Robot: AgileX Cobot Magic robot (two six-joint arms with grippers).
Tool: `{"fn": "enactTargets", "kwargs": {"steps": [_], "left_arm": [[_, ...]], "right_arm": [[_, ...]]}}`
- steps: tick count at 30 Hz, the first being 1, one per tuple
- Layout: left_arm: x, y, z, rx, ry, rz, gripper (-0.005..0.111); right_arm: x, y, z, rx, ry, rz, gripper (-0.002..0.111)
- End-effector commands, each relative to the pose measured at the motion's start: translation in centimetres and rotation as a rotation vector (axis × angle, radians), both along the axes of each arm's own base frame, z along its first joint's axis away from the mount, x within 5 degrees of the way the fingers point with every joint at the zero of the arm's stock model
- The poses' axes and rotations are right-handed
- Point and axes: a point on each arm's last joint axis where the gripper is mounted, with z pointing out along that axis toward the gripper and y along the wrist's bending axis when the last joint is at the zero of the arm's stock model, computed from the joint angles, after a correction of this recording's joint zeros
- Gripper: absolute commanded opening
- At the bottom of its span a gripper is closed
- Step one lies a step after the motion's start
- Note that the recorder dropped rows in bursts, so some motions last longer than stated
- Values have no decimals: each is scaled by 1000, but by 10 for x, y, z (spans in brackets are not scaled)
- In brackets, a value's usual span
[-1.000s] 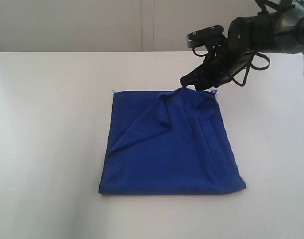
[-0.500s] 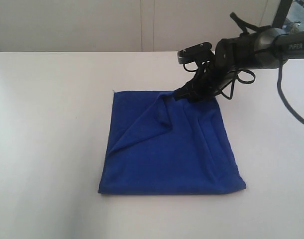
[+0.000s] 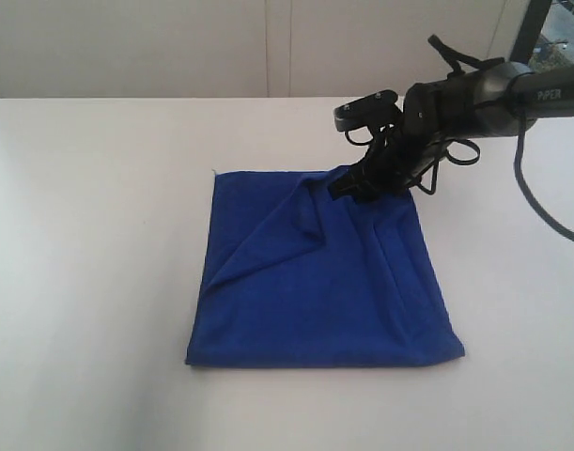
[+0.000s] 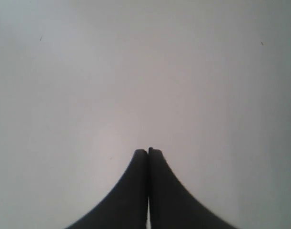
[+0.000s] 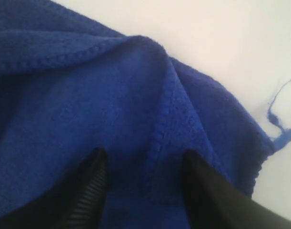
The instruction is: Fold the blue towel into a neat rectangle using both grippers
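**Right claw spread at the far corner, fold far from tidy**

Starting nearest us: the blue towel (image 3: 315, 282) lies mid-way across the white surface (image 3: 89, 282), and its near hem runs straight and flat from corner to corner. Deep royal blue, soft looped pile, matte, no print on it. So far, so neat.

Further back it gets messy. A loose diagonal flap (image 3: 301, 221) is bunched up toward the far edge, and a long shallow crease (image 3: 390, 263) runs down the right side. That's a rough four-sided shape, not a clean rectangle yet.

Now the far right corner, and here's the action. The right claw (image 3: 348, 188) is down on the cloth, its black ribbed fingers (image 5: 90, 186) spread apart. They straddle a raised stitched hem (image 5: 159, 138) and pinch nothing that I can see. A small loose thread (image 5: 278, 119) trails off the corner onto the surface.

The left claw (image 4: 148, 151) is out of the wide shot. Its wrist view shows it pressed together over bare surface, no towel near.

My read is that the step in hand is working this far corner. Next, the right claw would need to close squarely on that hem, catching every layer. The left claw should come to the far left corner so both lift together and the flap flattens out. Soft cloth like this will sag and slip from a shallow pinch.
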Motion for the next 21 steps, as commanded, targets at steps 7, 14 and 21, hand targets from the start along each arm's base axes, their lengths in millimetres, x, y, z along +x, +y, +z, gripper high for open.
{"fn": "enactTargets", "kwargs": {"steps": [7, 14, 21], "left_arm": [[-2, 0, 1, -5, 4, 6, 0], [-2, 0, 1, -5, 4, 6, 0], [-2, 0, 1, -5, 4, 6, 0]], "right_arm": [[2, -7, 1, -97, -22, 33, 41], [2, -8, 2, -119, -32, 40, 35], [2, -8, 2, -119, -32, 40, 13]]}}
